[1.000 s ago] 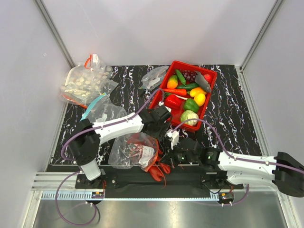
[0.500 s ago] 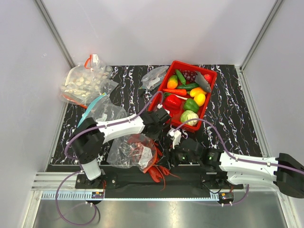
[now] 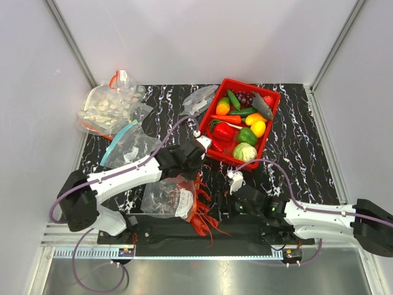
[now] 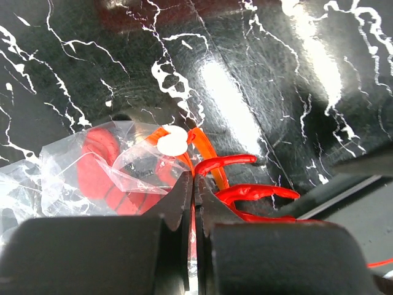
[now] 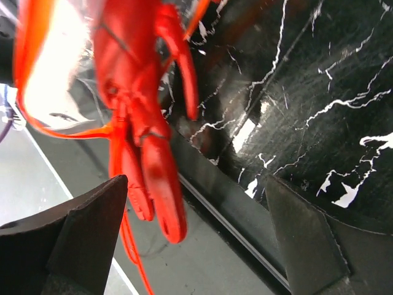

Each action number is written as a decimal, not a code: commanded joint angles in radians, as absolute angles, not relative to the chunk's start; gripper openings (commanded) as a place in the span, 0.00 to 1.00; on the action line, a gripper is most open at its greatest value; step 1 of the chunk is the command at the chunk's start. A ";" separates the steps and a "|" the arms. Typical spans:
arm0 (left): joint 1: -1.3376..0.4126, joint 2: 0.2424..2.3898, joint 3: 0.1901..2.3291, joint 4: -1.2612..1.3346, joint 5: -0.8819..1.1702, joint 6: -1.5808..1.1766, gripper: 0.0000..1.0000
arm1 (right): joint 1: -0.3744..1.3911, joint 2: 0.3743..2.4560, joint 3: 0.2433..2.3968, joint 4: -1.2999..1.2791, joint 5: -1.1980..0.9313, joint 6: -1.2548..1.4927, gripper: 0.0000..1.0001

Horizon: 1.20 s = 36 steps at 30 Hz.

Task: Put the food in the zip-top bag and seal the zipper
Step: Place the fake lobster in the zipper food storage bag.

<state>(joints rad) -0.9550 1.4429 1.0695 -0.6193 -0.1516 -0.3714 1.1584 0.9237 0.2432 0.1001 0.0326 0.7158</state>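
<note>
Just beyond the open right gripper (image 5: pixel 195 216) lies the lobster (image 5: pixel 138 92); left gripper (image 4: pixel 195 184) pinches the bag (image 4: pixel 80 166).

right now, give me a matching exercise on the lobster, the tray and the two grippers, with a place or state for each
Things:
1. lobster
2. tray
3. left gripper
4. right gripper

Place or state:
a. open
b. far side, right of centre
c. shut on the bag
d. near edge, half out of the bag

Pairs: 1-d, 2-b, 3-c, 4-a
</note>
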 commanded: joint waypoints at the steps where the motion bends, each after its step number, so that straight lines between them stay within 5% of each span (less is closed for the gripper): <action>1: -0.951 1.373 1.042 -0.526 -0.121 -0.345 0.00 | 1.164 0.966 0.238 0.208 0.020 0.742 1.00; 5: -0.951 1.327 1.031 -0.515 -0.106 -0.345 0.00 | 1.163 1.096 0.252 0.339 -0.073 0.710 0.99; 9: -0.951 1.298 1.026 -0.512 -0.092 -0.344 0.00 | 1.164 1.225 0.288 0.461 -0.170 0.684 0.81; 11: -0.951 1.281 1.025 -0.514 -0.095 -0.342 0.00 | 1.164 1.291 0.304 0.524 -0.202 0.667 0.60; 12: -0.951 1.276 1.026 -0.518 -0.100 -0.344 0.00 | 1.164 1.310 0.325 0.534 -0.227 0.663 0.40; 17: -0.951 1.240 1.042 -0.540 -0.106 -0.336 0.00 | 1.164 1.348 0.379 0.516 -0.244 0.632 0.01; 30: -0.956 1.204 1.167 -0.577 0.069 -0.334 0.00 | 1.212 1.111 0.663 -0.055 -0.098 0.407 0.00; 36: -0.999 1.155 1.163 -0.531 0.117 -0.457 0.00 | 1.210 1.069 0.680 -0.080 0.060 0.437 0.00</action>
